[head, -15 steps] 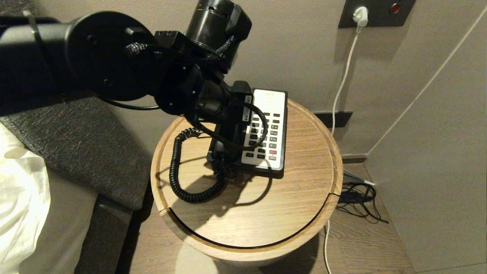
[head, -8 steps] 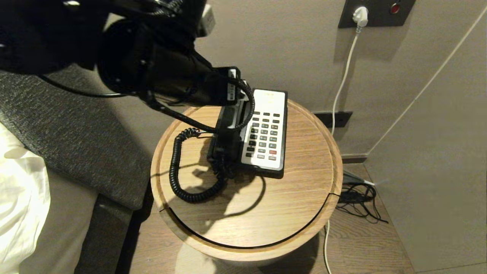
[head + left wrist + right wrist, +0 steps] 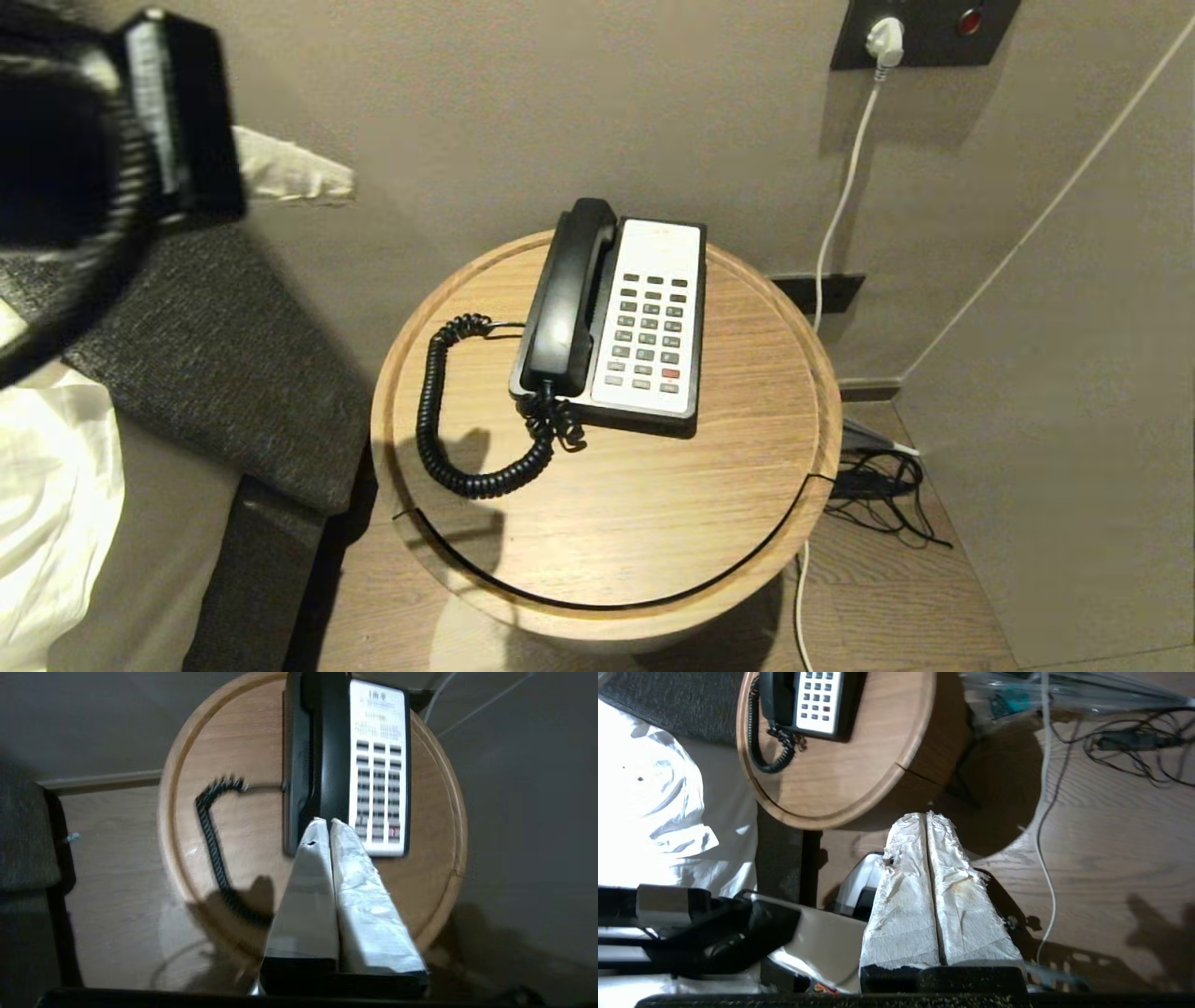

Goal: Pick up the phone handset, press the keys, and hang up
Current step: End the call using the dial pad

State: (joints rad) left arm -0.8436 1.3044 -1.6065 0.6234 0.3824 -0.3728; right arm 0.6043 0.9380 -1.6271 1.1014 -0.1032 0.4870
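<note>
The black phone handset (image 3: pixel 565 299) lies in the cradle on the left side of the black-and-white phone base (image 3: pixel 658 252), beside the keys (image 3: pixel 651 331). Its coiled cord (image 3: pixel 434 411) loops across the round wooden table (image 3: pixel 822 439). My left gripper (image 3: pixel 325 821) is shut and holds nothing. It hovers above and apart from the handset (image 3: pixel 334 765), and in the head view it sits at the upper left (image 3: pixel 345 182). My right gripper (image 3: pixel 927 814) is shut and empty, high over the floor beside the table, well away from the handset (image 3: pixel 773 695).
A grey upholstered bed edge (image 3: pixel 215 364) with white bedding (image 3: pixel 47 485) borders the table's left. A white plug (image 3: pixel 883 37) sits in the wall socket, its cable running down to a tangle of wires (image 3: pixel 878 485) on the wooden floor at the right.
My left arm has pulled up and away to the left from over the phone, and its gripper has gone from open to shut. The handset stays on the cradle.
</note>
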